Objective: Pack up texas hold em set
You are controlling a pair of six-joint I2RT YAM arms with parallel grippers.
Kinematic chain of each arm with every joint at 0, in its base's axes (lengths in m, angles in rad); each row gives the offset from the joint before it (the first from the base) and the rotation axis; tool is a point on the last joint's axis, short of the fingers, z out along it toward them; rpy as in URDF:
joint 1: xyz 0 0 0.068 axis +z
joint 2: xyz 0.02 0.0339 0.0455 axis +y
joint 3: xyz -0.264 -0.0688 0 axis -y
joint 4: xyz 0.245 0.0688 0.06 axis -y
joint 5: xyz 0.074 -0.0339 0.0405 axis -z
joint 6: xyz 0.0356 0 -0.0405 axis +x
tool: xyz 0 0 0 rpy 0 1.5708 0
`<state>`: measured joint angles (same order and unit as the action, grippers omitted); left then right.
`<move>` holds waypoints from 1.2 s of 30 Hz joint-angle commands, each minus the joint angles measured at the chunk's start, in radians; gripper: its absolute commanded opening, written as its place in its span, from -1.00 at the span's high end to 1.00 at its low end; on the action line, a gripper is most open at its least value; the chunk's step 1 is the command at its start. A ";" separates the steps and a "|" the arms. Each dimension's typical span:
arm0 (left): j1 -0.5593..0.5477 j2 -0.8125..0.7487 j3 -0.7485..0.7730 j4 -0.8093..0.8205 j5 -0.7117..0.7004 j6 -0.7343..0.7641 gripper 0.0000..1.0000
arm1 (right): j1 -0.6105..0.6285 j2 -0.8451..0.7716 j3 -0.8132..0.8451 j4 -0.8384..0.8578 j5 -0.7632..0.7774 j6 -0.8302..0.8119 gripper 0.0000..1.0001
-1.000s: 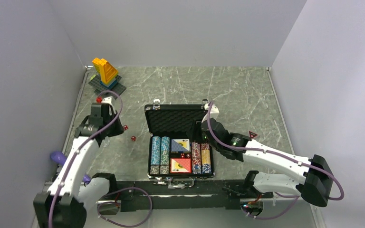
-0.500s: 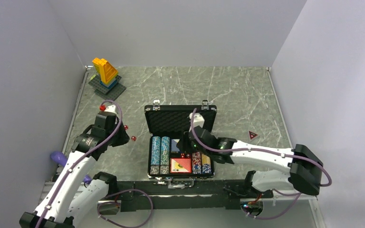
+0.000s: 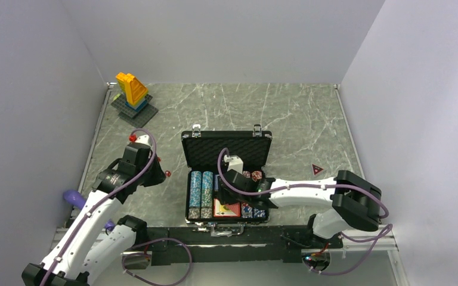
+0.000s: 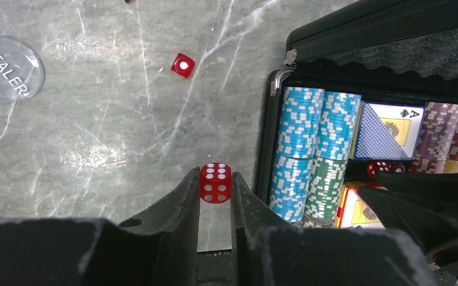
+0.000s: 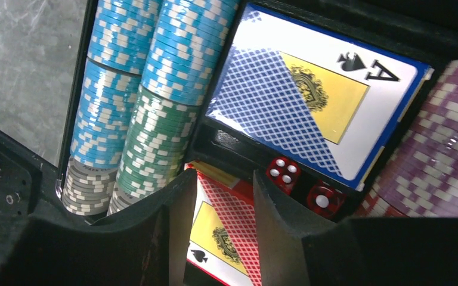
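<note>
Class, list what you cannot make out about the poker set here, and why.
Top view: right arm covers the dice inside the case.
Right wrist view: red deck mostly behind the right gripper, cut by the bottom edge.

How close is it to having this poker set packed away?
Mostly packed: rows of striped poker chips, the blue-backed card deck, the red-backed deck and two small red dice sit in the open black foam-lined case. In hand: the left fingers hold a red die above the table. Left: a second red die, the clear DEALER disc, then shutting the lid.
</note>
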<state>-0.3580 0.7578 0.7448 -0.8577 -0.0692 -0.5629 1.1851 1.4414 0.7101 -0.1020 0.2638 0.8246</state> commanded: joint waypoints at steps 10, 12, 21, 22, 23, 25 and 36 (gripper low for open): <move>-0.042 -0.008 0.005 0.028 -0.021 -0.036 1.00 | 0.025 0.133 0.150 -0.122 0.099 0.044 0.15; -0.056 -0.006 0.006 0.031 -0.030 -0.048 1.00 | 0.029 0.151 0.166 -0.173 0.117 0.064 0.16; -0.147 0.013 0.003 0.062 -0.055 -0.128 1.00 | 0.039 0.114 0.157 -0.290 0.207 0.115 0.17; -0.157 0.018 0.004 0.068 -0.057 -0.138 1.00 | 0.039 0.113 0.157 -0.280 0.206 0.107 0.16; -0.169 0.022 0.006 0.072 -0.061 -0.145 1.00 | 0.039 0.113 0.155 -0.265 0.204 0.094 0.15; -0.193 0.032 0.003 0.085 -0.067 -0.166 1.00 | 0.038 0.105 0.145 -0.221 0.192 0.068 0.11; -0.249 0.070 0.012 0.098 -0.093 -0.193 1.00 | 0.023 0.045 0.136 -0.021 0.113 -0.105 -0.09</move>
<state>-0.5949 0.8333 0.7444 -0.7864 -0.1329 -0.7280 1.2152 1.5375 0.8551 -0.2329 0.4072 0.8047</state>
